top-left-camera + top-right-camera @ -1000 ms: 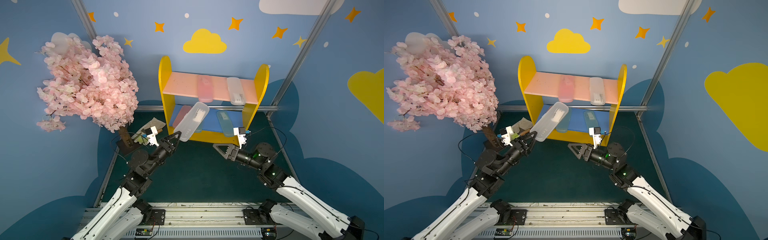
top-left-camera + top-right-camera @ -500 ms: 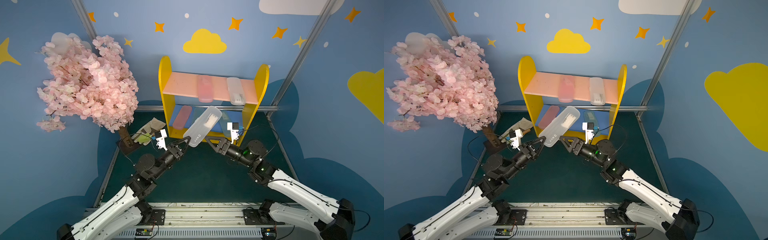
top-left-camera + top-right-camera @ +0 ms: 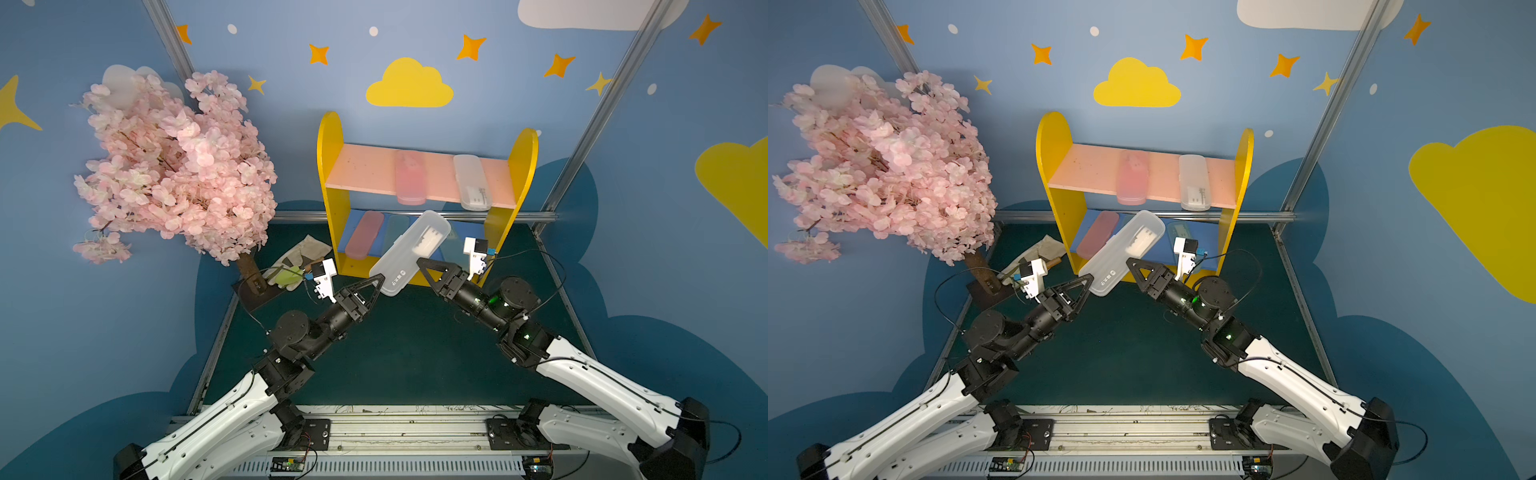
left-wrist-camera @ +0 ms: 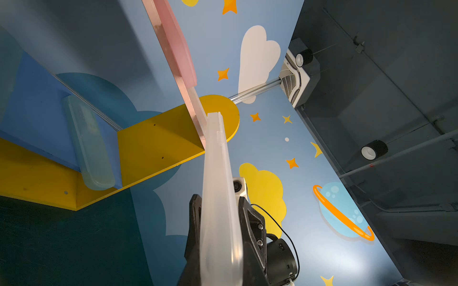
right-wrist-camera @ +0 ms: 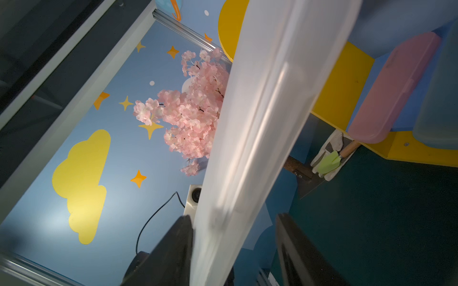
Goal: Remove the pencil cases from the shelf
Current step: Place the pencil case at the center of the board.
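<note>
A dark green tabletop (image 3: 395,353) is enclosed by blue walls painted with yellow clouds and orange stars. The small two-tier shelf with yellow round-topped side panels (image 3: 330,166) is set at its 12 o'clock edge.

A drop is judged the main risk. Should the left grip be released before the right jaws are closed, the slick case would be lost. A twist could also be caused if both arms pulled at once. The 1 o'clock end might be knocked against the pink upper board (image 3: 361,170), where a pink case (image 3: 410,178) and a second frosted white case (image 3: 471,187) lie.

The long frosted white translucent plastic pencil case (image 3: 411,251) is held in the air before the lower tier, slanted from 7 to 1 o'clock. Its 7 o'clock end is clamped by the left gripper (image 3: 374,286). The right gripper (image 3: 422,266) is placed at the 4 o'clock flank, jaws apart and astride the case. In the right wrist view one finger (image 5: 173,247) is seen against the plastic, the other clear of it.
</note>
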Available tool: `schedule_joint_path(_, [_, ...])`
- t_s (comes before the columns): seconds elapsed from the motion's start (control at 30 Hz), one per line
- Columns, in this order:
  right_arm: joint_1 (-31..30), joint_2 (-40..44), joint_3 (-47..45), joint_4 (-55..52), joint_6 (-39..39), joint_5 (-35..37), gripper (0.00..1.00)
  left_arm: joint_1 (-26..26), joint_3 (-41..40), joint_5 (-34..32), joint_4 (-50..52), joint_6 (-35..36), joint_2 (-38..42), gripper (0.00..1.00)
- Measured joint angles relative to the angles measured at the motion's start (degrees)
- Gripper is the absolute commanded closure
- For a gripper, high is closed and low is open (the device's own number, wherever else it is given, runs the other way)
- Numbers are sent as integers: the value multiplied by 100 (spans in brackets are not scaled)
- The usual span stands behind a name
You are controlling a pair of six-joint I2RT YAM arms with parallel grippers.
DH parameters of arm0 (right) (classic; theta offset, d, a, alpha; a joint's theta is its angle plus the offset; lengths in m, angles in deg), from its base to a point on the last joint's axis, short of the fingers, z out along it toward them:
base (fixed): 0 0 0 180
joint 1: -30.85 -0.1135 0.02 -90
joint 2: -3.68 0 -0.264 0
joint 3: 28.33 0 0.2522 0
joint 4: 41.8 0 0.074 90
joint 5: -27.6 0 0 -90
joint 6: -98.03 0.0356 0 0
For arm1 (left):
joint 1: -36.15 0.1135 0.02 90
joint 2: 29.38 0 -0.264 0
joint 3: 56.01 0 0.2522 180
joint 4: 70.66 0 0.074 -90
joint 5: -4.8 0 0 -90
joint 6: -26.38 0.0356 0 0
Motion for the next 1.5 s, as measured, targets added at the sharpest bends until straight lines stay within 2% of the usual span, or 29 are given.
schedule_joint_path(0.37, [0, -361, 133, 319, 168, -55, 67, -15, 0, 42, -46, 24, -57, 97])
schedule_joint_path(0.47, [7, -378, 133, 413, 278, -66, 74, -15, 0, 44, -55, 15, -79, 95])
schedule_joint_path(0.5, [4, -378, 136, 468, 339, -70, 76, -15, 0, 44, -61, 15, -79, 91])
schedule_joint_path(0.6, [4, -374, 162, 605, 483, -74, 83, -15, 2, 63, -109, 17, -76, 68])
schedule_joint_path(0.73, [9, -374, 153, 584, 387, -92, 84, -17, 9, -4, 238, 103, -28, 24])
schedule_joint_path(0.77, [20, -374, 129, 553, 363, -87, 85, -17, 15, -55, 393, 153, 22, 18])
schedule_joint_path(0.83, [46, -372, 68, 494, 299, -68, 85, -22, 52, -203, 809, 256, 175, 11])
schedule_joint_path(1.0, [81, -356, -116, -15, 31, -72, 84, -26, 262, -758, 1976, 708, 669, 5])
schedule_joint_path(1.23, [81, -452, -291, -1021, -581, -503, 84, -26, 621, -1582, 3788, 1930, 1259, 0])
schedule_joint_path(1.37, [55, -944, -490, -1158, -807, -946, 84, -26, 1032, -2076, 4732, 2433, 1394, 0])
schedule_joint_path(1.5, [-61, -1792, -481, -1228, -1019, -1388, 84, -26, 1250, -2435, 5316, 2719, 1504, 0])
